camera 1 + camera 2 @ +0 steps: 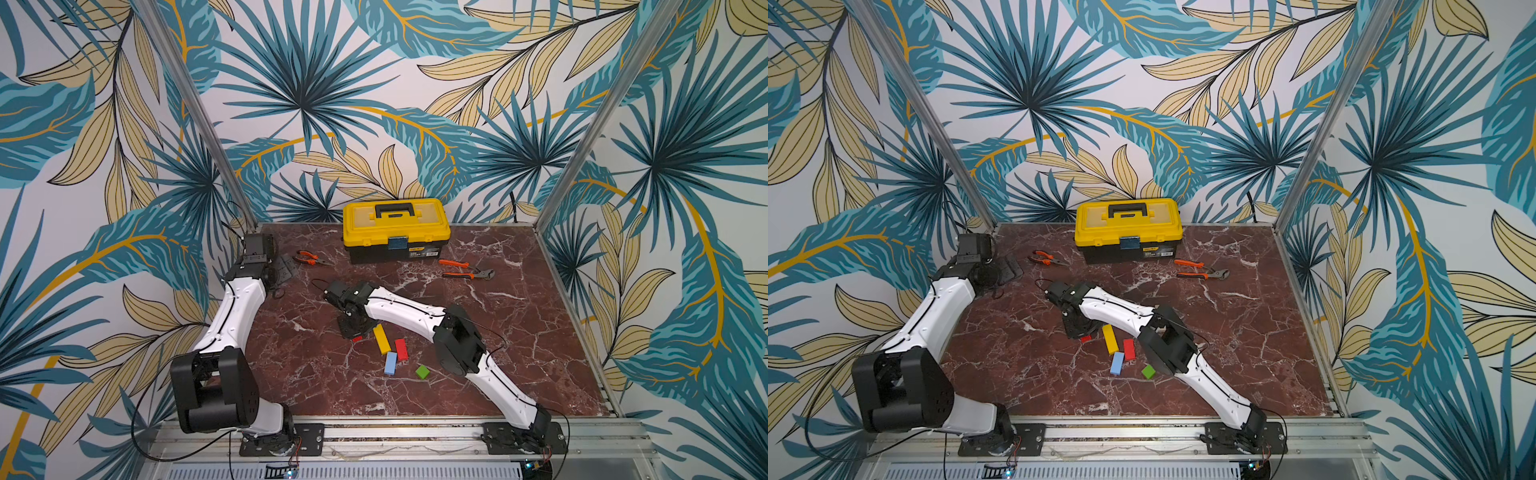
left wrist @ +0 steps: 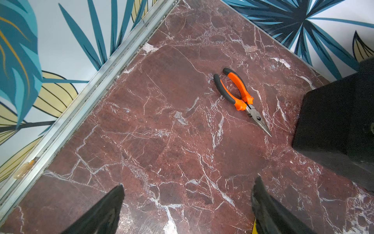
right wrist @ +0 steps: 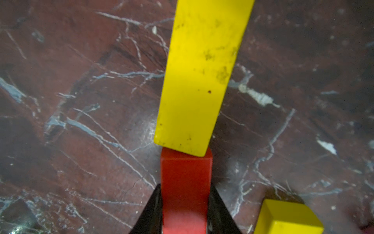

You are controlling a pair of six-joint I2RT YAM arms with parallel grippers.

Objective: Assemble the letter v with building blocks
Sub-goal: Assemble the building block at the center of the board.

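My left gripper [image 2: 189, 182] hangs over the far left corner of the marble tabletop [image 1: 498, 332] with its fingers [image 2: 101, 210] spread wide and nothing between them. Ahead of those fingers, off toward the right one, lie the orange-handled needle-nose pliers [image 2: 238, 95], flat on the marble and well clear of the tips. In both top views these pliers [image 1: 309, 258] [image 1: 1045, 257] sit between that gripper [image 1: 286, 269] and the yellow toolbox [image 1: 395, 228], which stands closed against the back wall.

My right gripper [image 3: 185, 188] is down at the middle of the table, clamped on a red block [image 3: 186, 176]. The block fills the gap between the two black fingers and sticks out past their tips. Straight ahead of the tips, its far end meets the near end of a yellow bar [image 3: 200, 77], which runs away from me at a slight slant. I cannot tell whether the two ends press together or only overlap. A second yellow block [image 3: 287, 218] lies just beside my right finger, apart from it.

In a top view, the yellow bar [image 1: 381, 338] lies beyond my right gripper [image 1: 353, 332] on its right side. Past it come a second red block [image 1: 401, 349] and a light-blue block [image 1: 390, 363], close together, then a green cube [image 1: 422, 372] on its own nearer the front edge. Far right of the toolbox lie the end-cutting pliers [image 1: 467, 269], well away from both grippers.
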